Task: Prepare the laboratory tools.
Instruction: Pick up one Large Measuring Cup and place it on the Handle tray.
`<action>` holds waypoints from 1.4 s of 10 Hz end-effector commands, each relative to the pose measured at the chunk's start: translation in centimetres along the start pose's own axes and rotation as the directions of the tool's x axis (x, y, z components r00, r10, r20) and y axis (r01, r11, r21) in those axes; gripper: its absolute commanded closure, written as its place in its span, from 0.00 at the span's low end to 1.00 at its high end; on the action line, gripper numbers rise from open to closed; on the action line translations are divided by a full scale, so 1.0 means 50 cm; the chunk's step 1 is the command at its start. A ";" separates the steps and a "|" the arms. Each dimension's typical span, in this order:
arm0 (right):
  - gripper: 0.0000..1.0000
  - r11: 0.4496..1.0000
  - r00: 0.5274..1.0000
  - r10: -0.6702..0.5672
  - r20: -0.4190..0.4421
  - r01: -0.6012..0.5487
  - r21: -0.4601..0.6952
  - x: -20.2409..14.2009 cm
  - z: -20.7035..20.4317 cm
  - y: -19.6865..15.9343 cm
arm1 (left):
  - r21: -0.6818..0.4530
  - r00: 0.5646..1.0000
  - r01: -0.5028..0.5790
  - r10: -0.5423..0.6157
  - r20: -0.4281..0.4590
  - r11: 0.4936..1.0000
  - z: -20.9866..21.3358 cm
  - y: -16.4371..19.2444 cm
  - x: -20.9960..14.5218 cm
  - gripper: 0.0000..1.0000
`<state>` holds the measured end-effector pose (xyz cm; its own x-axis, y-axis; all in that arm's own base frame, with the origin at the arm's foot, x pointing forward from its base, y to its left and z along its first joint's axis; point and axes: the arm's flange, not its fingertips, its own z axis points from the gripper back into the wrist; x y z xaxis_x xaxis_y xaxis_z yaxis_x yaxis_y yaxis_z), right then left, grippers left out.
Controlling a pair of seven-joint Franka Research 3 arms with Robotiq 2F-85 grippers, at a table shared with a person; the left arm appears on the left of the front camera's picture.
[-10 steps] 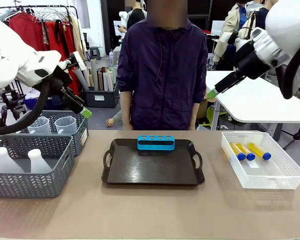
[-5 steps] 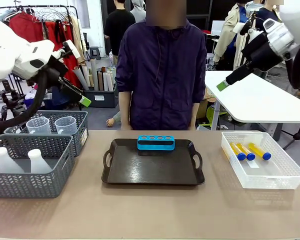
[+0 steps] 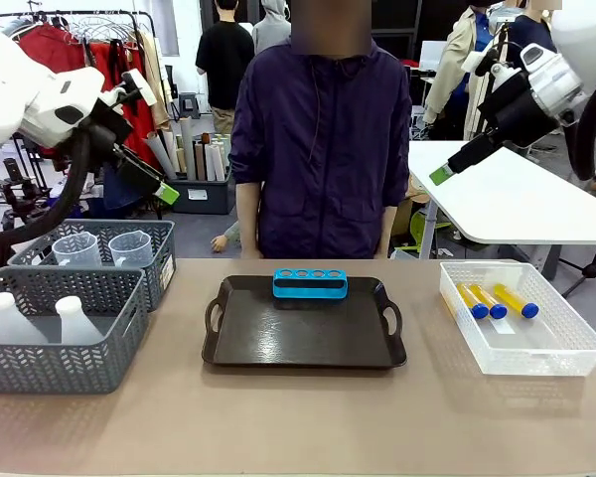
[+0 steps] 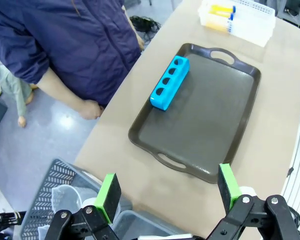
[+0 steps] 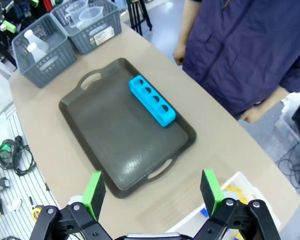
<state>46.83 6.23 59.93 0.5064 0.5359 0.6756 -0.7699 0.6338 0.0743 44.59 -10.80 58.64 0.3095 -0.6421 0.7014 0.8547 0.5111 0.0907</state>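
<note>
**Table scene, front and wrist views.** A light brown table (image 3: 298,427) carries three baskets and a tray.

- **End effectors.** The left end effector (image 4: 169,192), black with green pads (image 4: 108,194), hangs high above the left side of the table. Its jaws are spread wide and hold nothing. The right end effector (image 5: 152,187) hangs high at the right side, its jaws also spread wide and empty.
- **Centre.** A black handled tray (image 3: 303,343) lies here. A small blue four-hole rack (image 3: 310,284) stands on it along the far rim, holes upward and all four empty.
- **Right.** A white mesh basket (image 3: 566,348) sits to the right of the tray and apart from it. Three tubes of amber liquid with blue caps (image 3: 492,300) are visible in it. They lie side by side in its far-left part, caps pointing toward the robot's side.
- **Left.** A near grey mesh basket (image 3: 60,373) holds two translucent white conical flasks (image 3: 10,320), upright and next to each other. Just behind it, a second grey mesh basket (image 3: 164,248) holds two clear handled measuring beakers (image 3: 131,247), also upright and side by side.
- **Far edge.** A person in a dark purple jacket (image 3: 323,139) stands behind the tray with both arms hanging down and hands off the table.
</note>
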 end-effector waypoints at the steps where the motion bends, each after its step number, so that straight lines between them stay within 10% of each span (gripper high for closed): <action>1: 0.00 1.000 1.000 0.007 0.003 -0.007 0.002 0.003 0.004 0.004 | -0.006 1.000 -0.003 0.003 0.003 1.000 -0.001 0.001 -0.003 0.00; 14: 0.00 1.000 1.000 0.007 0.003 -0.007 0.002 0.003 0.004 0.004 | -0.006 1.000 -0.003 0.003 0.003 1.000 -0.001 0.001 -0.003 0.00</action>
<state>46.73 6.45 60.05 0.5047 0.5425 0.6715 -0.7692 0.6358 0.0645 44.53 -10.87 58.65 0.3103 -0.6472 0.6963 0.8531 0.5128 0.0965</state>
